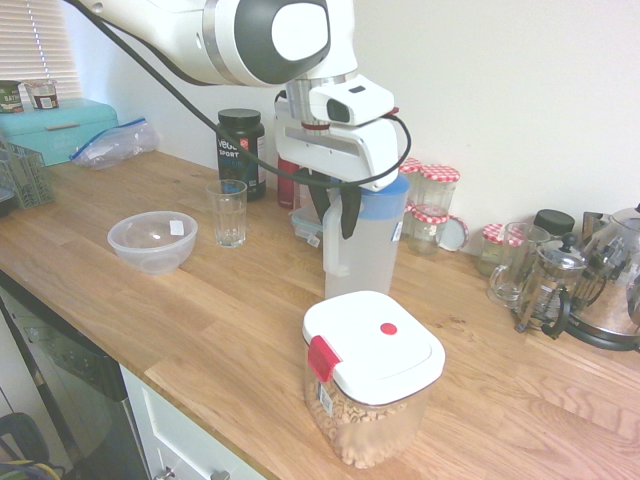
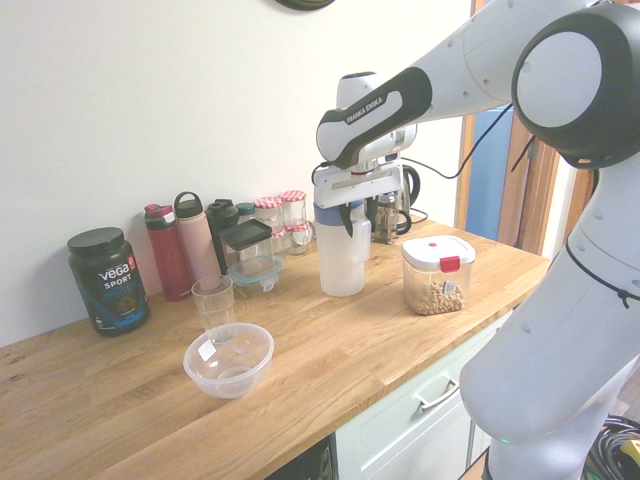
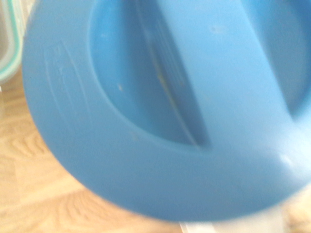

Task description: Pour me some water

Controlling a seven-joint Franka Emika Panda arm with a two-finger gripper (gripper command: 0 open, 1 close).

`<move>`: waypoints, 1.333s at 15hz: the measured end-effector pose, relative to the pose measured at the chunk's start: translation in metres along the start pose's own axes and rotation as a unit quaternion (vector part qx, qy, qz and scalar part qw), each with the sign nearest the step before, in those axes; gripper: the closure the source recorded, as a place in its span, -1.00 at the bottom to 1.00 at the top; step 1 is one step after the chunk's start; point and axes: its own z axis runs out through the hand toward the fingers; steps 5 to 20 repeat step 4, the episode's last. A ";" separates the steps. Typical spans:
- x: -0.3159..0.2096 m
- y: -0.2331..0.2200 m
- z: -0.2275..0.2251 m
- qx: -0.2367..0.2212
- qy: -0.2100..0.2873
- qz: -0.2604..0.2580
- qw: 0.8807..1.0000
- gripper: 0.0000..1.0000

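The fingers (image 1: pixel 334 212), dark and tapered, hung slightly parted on either side of the handle of the frosted white plastic pitcher (image 1: pixel 362 250); we could not tell whether they gripped it. The pitcher stood upright near the table's (image 1: pixel 230 330) back edge under a round, recessed blue lid (image 3: pixel 146 121). The water inside we could barely make out. A ribbed clear glass (image 1: pixel 228 212) and a translucent round bowl (image 1: pixel 152 241) sat apart from it, and a square white-lidded tub (image 1: pixel 370 375) of beige grains stood nearer the front edge.
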 end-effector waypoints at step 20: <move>-0.013 0.028 -0.039 -0.008 -0.004 -0.018 1.000 -1.00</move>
